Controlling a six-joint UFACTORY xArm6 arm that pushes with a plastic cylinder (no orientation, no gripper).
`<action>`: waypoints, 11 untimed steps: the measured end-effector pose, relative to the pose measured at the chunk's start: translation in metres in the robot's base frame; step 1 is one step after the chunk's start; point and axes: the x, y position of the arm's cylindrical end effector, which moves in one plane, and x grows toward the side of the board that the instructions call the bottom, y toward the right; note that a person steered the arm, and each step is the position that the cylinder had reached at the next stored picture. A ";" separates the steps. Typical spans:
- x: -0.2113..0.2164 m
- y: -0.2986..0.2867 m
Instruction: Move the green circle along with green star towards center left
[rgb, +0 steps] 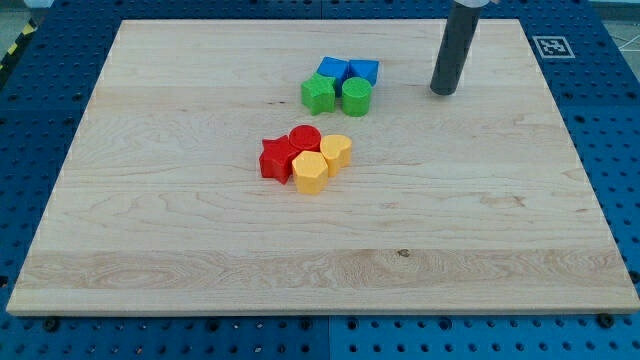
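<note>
no jaws here, my tip (443, 91) is sitting right of the green circle (356, 96) and green star (318, 94), two blue blocks (347, 70) crowding behind them up top, red/yellow cluster (306, 158) lying below on the counter (180, 220)
</note>
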 end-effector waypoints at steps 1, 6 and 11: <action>0.001 -0.033; 0.016 -0.071; -0.019 -0.162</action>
